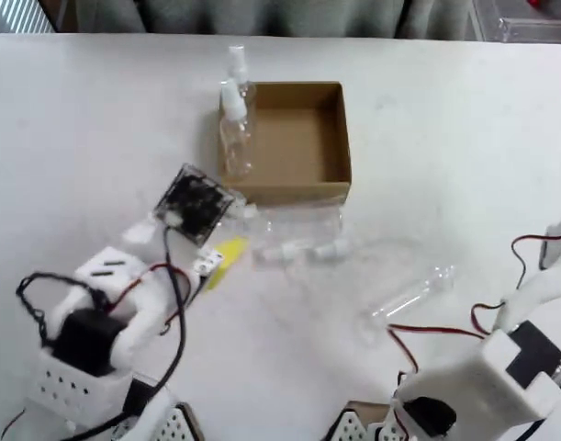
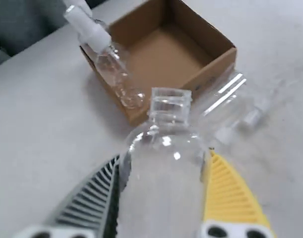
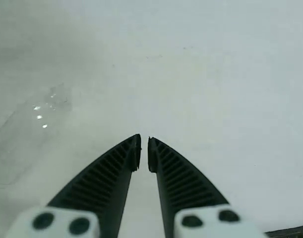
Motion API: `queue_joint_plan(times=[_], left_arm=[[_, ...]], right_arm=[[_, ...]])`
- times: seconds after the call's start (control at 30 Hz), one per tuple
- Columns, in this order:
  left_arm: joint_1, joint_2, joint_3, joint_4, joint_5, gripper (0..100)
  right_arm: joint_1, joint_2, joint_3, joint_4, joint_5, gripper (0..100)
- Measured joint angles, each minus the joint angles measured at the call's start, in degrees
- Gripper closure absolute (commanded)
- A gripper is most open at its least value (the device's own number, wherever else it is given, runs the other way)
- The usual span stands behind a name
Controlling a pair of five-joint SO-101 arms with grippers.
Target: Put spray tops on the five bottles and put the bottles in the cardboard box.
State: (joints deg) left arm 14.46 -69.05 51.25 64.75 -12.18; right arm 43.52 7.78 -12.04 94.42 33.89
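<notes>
Centrally, the desk [image 1: 96,119] carries the cardboard box [image 1: 294,193], with a spray-topped bottle [image 1: 235,138] just inside its left wall; the left tool [image 2: 163,161] grips an uncapped bottle [image 2: 166,129], and the right tool [image 3: 144,146] hangs closed and empty

The left arm [image 1: 106,312] stands to the near left of the cardboard box [image 1: 294,191] and stretches toward it. Its wrist [image 1: 196,200] lies just short of the box's near-left corner. The left tool [image 2: 165,158] points at the box and is clamped on a clear bottle [image 2: 161,198], with the grey finger [image 2: 91,198] on one side of the bottle's body and the yellow finger [image 2: 228,193] on the other. The right arm [image 1: 487,381] sits folded well apart from the box, to its near right. The right tool [image 3: 144,145] hangs above the table [image 3: 215,74], its two black fingers drawn almost together with only a thin slit between the tips and nothing gripped.
</notes>
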Motion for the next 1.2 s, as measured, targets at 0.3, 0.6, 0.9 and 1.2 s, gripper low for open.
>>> queue_joint_plan(times=[0.3, 0.6, 0.9, 1.2], left_arm=[[-15.3, -6.2, 15.2, -10.9, 8.1, 94], [-16.4, -6.1, 26.6, -15.2, 9.6, 94], [-16.4, 12.3, 22.4, -19.4, 9.8, 94], [-16.9, 38.2, 10.2, -19.8, 9.8, 82]], right_arm=[[-13.2, -18.1, 20.7, -2.5, 0.0, 98.2], [-24.8, -33.5, 42.6, -11.1, 1.0, 98.2], [-29.1, -44.3, 60.0, -22.2, 2.7, 98.2], [-29.1, -54.0, 71.6, -30.6, -5.5, 98.2]])
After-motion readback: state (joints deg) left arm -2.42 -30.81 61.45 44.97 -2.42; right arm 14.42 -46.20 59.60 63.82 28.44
